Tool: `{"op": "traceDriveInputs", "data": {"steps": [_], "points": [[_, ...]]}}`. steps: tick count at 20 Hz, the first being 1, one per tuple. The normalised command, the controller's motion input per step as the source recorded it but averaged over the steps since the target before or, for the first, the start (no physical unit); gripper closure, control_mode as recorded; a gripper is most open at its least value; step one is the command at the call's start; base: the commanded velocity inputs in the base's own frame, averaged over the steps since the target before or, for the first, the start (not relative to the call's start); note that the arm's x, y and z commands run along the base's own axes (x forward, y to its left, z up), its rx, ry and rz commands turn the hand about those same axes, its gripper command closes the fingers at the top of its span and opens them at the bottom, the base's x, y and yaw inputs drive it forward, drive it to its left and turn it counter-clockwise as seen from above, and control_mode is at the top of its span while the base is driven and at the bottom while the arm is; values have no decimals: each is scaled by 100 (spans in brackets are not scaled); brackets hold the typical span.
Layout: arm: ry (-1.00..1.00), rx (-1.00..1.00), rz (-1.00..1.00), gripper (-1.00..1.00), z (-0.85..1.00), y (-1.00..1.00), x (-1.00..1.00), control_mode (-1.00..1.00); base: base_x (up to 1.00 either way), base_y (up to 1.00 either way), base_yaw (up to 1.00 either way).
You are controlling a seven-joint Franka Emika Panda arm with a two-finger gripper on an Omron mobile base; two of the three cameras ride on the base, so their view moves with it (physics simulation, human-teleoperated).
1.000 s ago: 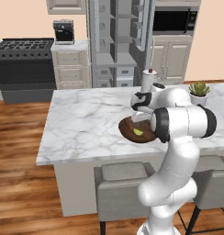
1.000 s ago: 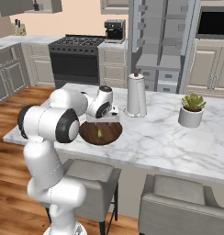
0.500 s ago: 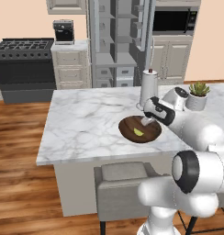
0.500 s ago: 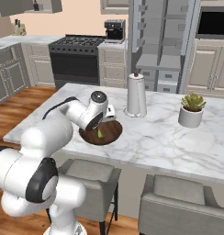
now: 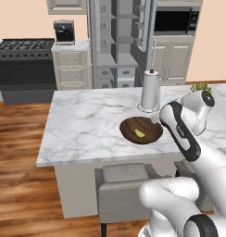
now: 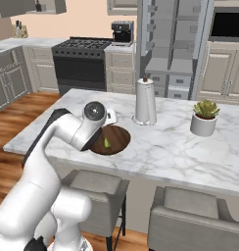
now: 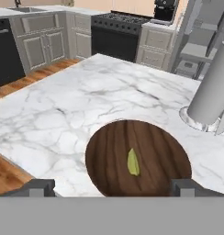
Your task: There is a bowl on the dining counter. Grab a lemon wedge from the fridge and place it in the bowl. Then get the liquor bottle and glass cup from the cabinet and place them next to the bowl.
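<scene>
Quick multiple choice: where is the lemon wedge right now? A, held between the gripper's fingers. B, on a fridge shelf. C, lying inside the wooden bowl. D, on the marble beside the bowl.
C: the lemon wedge lies near the middle of the bowl on the dining counter, with the gripper open above the bowl and nothing between its fingertips.
</scene>
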Motion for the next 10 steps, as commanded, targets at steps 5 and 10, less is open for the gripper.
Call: {"op": "traceDriveInputs", "data": {"steps": [5, 10], "points": [[-4, 10, -2, -100, 87, 10, -62, -100, 0, 0, 0], [0, 11, -25, -100, 42, 29, -84, -100, 0, 0, 0]]}}
